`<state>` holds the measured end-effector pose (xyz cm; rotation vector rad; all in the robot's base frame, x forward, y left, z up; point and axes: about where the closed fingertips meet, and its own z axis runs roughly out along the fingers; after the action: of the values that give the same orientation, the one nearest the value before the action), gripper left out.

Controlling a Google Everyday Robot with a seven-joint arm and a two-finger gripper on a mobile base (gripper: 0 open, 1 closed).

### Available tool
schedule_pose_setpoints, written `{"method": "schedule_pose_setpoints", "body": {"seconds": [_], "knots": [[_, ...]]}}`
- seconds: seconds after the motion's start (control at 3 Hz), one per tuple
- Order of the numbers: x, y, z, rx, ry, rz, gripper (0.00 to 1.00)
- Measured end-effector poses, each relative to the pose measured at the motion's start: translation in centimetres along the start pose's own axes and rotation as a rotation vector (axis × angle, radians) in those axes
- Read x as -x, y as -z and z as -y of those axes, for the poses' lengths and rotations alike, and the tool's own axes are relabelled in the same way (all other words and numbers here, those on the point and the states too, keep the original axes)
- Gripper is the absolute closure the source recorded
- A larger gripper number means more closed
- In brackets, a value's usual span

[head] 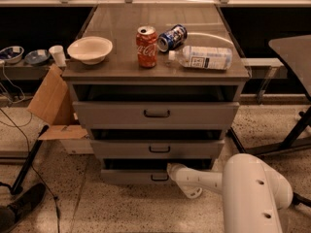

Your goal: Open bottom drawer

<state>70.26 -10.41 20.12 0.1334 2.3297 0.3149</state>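
The grey cabinet has three drawers. The bottom drawer (131, 176) is the lowest grey front with a small dark bar handle (160, 178); a dark gap shows above it. My white arm reaches in from the lower right. My gripper (170, 169) is at the top edge of the bottom drawer front, just right of and above the handle. Its tip is partly hidden against the drawer.
On the cabinet top stand a white bowl (90, 49), a red can (146, 46), a lying blue can (172, 37) and a lying plastic bottle (204, 57). A cardboard box (51, 106) sits at the left. A dark table leg (291, 135) stands at the right.
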Motion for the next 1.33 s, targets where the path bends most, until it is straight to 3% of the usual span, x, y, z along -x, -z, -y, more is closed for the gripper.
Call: {"method": "schedule_pose_setpoints", "body": {"seconds": [0.67, 1.0, 1.33], "knots": [[-2.1, 1.6, 0.6, 0.002, 0.019, -0.07, 1.0], [-2.1, 1.8, 0.6, 0.001, 0.019, -0.078, 1.0], [-4.3, 2.6, 1.5, -0.02, 0.032, -0.204, 1.0]]}}
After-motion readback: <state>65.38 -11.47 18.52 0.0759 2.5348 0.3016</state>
